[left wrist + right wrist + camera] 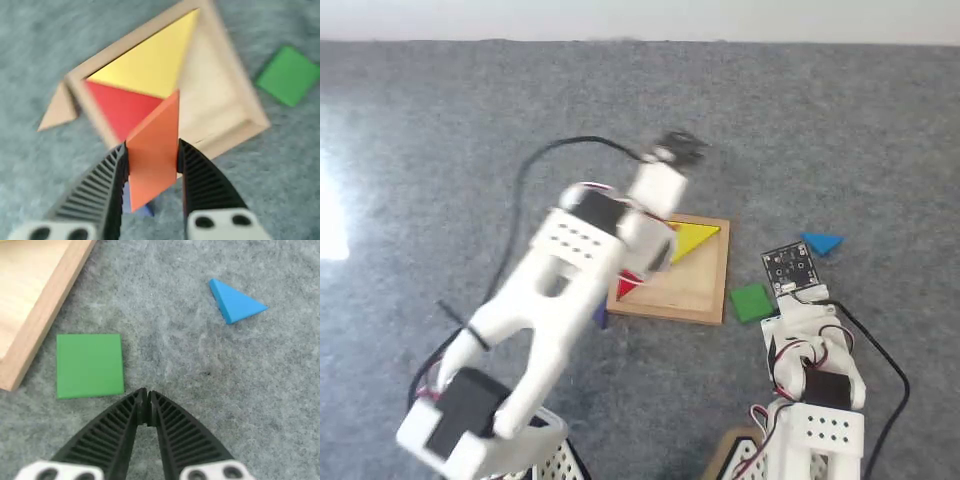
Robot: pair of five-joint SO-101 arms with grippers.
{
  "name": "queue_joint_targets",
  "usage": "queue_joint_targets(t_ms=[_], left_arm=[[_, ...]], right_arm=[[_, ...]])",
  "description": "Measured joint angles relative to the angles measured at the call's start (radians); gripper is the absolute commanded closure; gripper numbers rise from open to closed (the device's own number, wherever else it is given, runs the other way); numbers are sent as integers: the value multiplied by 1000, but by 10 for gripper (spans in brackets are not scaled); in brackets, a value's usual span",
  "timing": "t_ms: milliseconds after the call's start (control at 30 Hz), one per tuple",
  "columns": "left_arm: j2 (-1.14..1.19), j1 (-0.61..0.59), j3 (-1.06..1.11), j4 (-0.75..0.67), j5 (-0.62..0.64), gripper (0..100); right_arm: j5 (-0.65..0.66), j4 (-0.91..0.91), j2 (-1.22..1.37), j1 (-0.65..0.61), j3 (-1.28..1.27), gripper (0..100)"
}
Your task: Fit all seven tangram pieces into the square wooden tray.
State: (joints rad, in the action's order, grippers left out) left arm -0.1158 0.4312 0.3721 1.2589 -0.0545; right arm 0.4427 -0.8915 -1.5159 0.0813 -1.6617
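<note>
- The left tool was clamped on an orange piece, held above the square wooden tray.
- A yellow triangle and a red triangle lay touching inside the tray.
- The right tool, closed on nothing, hung over the desk just beside the green square, with the blue triangle farther off.

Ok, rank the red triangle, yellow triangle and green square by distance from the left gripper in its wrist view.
1. Red triangle, in the tray just past the left gripper.
2. Yellow triangle, beyond it in the tray.
3. Green square, outside the tray.
</note>
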Motion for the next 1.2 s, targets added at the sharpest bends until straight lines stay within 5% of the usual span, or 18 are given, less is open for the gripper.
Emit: queue_joint_targets(t_ms=[500,1200], left_arm=[[540,57,-298,-160,164,978],[568,121,-336,-160,212,898]], right_arm=[[0,0,0,0,0,990],[0,28,0,0,0,990]])
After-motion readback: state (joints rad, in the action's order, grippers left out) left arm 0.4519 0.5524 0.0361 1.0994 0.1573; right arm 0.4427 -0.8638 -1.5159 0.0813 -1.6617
